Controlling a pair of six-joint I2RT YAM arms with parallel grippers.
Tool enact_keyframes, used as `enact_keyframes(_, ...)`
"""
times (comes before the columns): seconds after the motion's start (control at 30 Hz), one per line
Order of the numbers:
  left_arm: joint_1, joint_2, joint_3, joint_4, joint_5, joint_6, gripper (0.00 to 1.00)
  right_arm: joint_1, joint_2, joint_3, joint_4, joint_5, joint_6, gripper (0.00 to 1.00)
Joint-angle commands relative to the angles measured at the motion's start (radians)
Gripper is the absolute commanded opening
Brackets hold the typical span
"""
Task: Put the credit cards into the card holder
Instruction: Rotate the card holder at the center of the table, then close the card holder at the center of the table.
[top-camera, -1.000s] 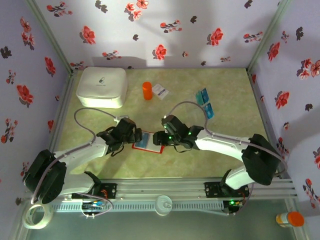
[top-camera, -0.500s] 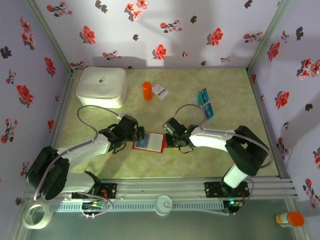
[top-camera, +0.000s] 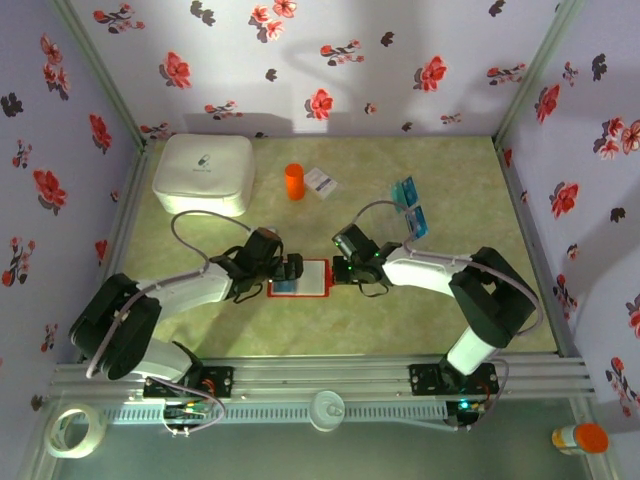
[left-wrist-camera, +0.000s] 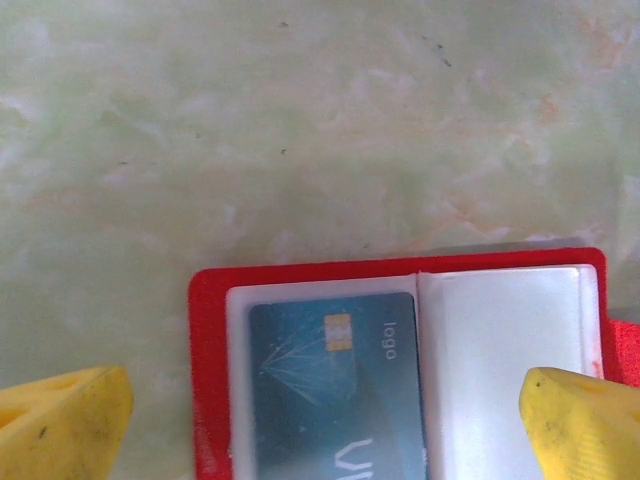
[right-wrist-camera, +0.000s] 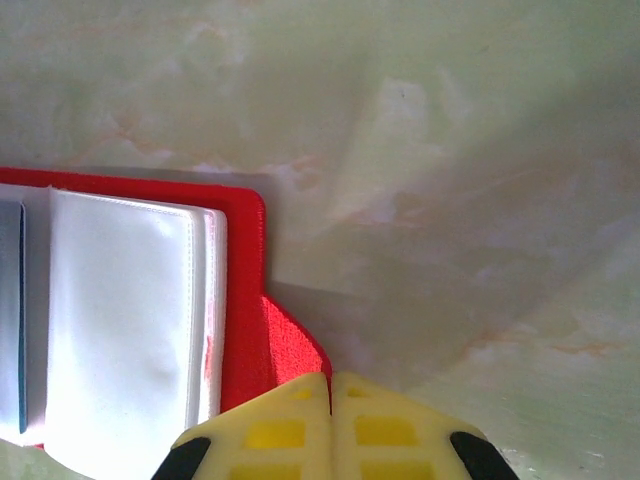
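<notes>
One card's already seated, so here's my read; the left gripper (left-wrist-camera: 322, 425) hangs over the open card holder (left-wrist-camera: 207, 380) with its jaws spread as wide as they go and nothing between them but air; one yellow fingertip sits off the holder's left edge and the other over its right edge, so the whole open spread lies between them; the seated blue card (left-wrist-camera: 335, 390) is in the clear pocket nearer the left fingertip, and the empty clear pocket (left-wrist-camera: 500, 370) is nearer the right one; the right gripper (right-wrist-camera: 330, 410) is squeezed fully shut just off the holder's right side, and in its wrist view a red flap of the cover runs right up into the closed tips, so I'd say it's pinching that edge to pin the thing down; the loose credit cards (top-camera: 417, 220) lie on the table (top-camera: 450, 320) well beyond the right gripper, on its far side from the holder, clear of both sets of jaws.

Handling guess: cards look light, stiff, thin and slick, lying flat with no edge to get under; I'd take one across its width by the long edges; holder looks soft and floppy, light enough to skate off when a card pushes in, so grip the cover edge, clear of the pocket mouths; a crooked card will probably jam.
</notes>
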Motion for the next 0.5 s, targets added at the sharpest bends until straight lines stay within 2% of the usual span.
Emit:
enact_keyframes(0.0, 0.008, 0.019, 0.003, 0.053, 0.026, 0.005, 1.00, -0.003, 0.010, -0.021, 0.035, -0.018, 0.017, 0.00)
enact_keyframes(0.47, 0.009, 0.092, 0.010, 0.075, -0.005, 0.006, 1.00, -0.004, 0.023, -0.023, 0.057, -0.033, 0.018, 0.00)
